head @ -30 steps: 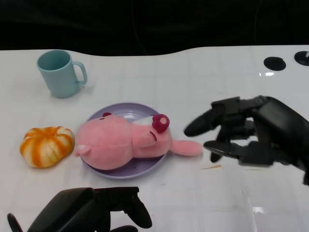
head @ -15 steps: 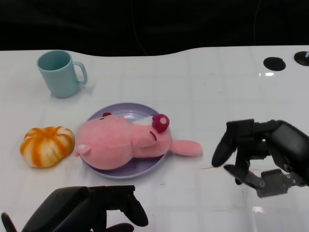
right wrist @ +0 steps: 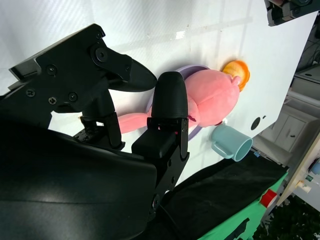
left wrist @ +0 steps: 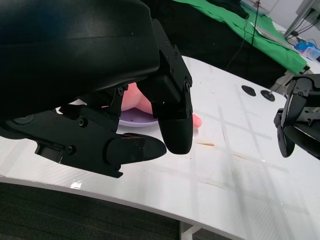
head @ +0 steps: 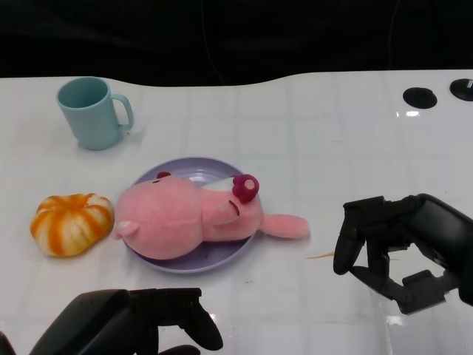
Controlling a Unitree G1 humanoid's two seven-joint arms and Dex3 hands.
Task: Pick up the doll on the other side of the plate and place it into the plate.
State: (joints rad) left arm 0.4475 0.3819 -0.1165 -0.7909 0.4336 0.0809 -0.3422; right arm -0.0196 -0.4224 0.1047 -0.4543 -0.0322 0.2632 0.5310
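On the purple plate (head: 155, 176) lies the pink doll (head: 188, 219), one leg poking over the rim; the job looks done; right hand (head: 403, 248) beside it holds nothing, fingers closed; left hand (head: 126, 329) empty too.

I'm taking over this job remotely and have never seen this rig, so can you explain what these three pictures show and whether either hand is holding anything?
It is a humanoid robot at a white table, with two black many-fingered hands. The head view looks down from the robot; its left hand is at the lower left, its right hand at the lower right. The other two pictures come from cameras at each wrist, so those hands loom large and black. On the table lie a purple plate with a pink doll lying on it, one limb over the rim, an orange pumpkin toy and a teal mug. Neither hand holds anything.
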